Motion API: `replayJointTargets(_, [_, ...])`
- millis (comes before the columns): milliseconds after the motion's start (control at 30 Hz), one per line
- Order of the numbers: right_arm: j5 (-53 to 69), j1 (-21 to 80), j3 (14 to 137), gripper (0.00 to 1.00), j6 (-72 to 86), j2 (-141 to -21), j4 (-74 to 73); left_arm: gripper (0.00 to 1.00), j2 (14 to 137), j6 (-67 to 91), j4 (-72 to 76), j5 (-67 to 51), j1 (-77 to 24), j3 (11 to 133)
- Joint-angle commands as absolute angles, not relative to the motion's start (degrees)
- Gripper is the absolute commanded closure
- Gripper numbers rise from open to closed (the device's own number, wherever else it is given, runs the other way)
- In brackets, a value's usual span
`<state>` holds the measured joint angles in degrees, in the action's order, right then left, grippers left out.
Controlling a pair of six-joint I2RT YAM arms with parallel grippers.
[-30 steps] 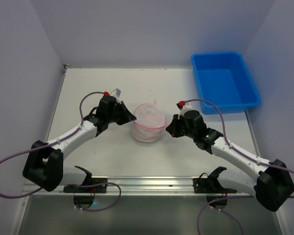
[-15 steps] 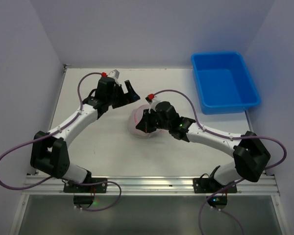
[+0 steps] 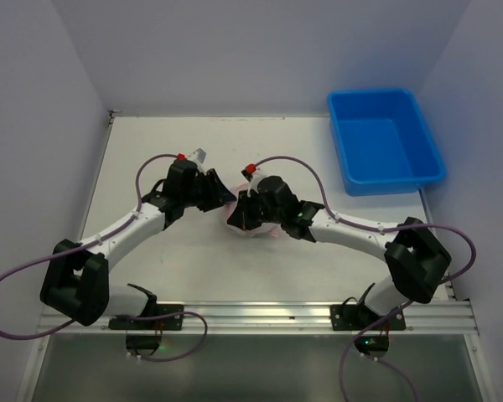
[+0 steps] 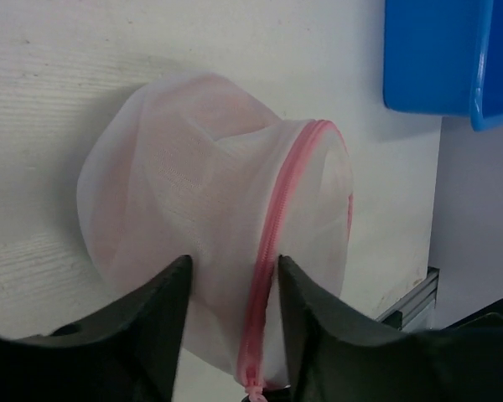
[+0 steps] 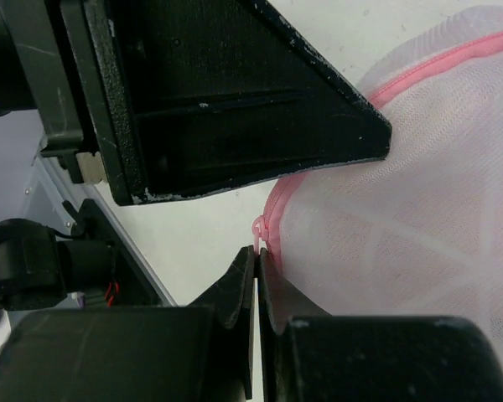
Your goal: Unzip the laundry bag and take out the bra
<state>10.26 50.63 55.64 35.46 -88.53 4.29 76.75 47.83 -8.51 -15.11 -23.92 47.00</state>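
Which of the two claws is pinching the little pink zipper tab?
The right gripper: its fingers are shut on the zipper tab. The left gripper straddles the bag, fingers apart.

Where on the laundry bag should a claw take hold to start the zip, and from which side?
The pink zipper pull, standing clear of the mesh at the laundry bag's rim. Come in side-on and low, as the right claw is: the tab sticks outward.
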Motion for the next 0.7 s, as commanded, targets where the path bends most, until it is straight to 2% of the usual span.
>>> replayJointTargets(0, [10.6,51.0,57.1,1.00,36.1,-88.4,6.3,0.56,77.0,49.1,-3.7,-17.4,-25.5,47.4])
replayJointTargets(33, [10.4,51.0,57.0,1.00,36.0,-88.1,5.9,0.66,77.2,49.0,-3.7,-17.1,-25.6,46.9])
replayJointTargets(67, [10.1,51.0,56.6,1.00,35.9,-87.7,5.8,0.85,77.2,49.0,-3.8,-16.8,-25.6,46.7])
replayJointTargets(133, [8.9,51.0,55.7,1.00,35.4,-86.6,4.8,0.99,77.3,49.0,-5.0,-15.2,-25.6,46.1])
replayJointTargets(367, [0.3,50.5,45.3,1.00,30.6,-76.7,-2.8,1.00,76.3,49.6,-5.0,-12.7,-24.7,43.5])
replayJointTargets(467, [-1.1,46.2,38.5,1.00,31.1,-72.3,-6.1,1.00,74.6,49.1,-5.6,-11.7,-24.0,42.5])
replayJointTargets(567, [-0.6,39.1,35.3,1.00,31.7,-69.0,-10.1,1.00,73.8,47.8,-7.5,-10.9,-24.0,42.2])
replayJointTargets(667, [-1.9,37.7,35.4,1.00,30.9,-67.2,-11.0,1.00,72.8,48.0,-6.9,-12.3,-24.1,40.3])
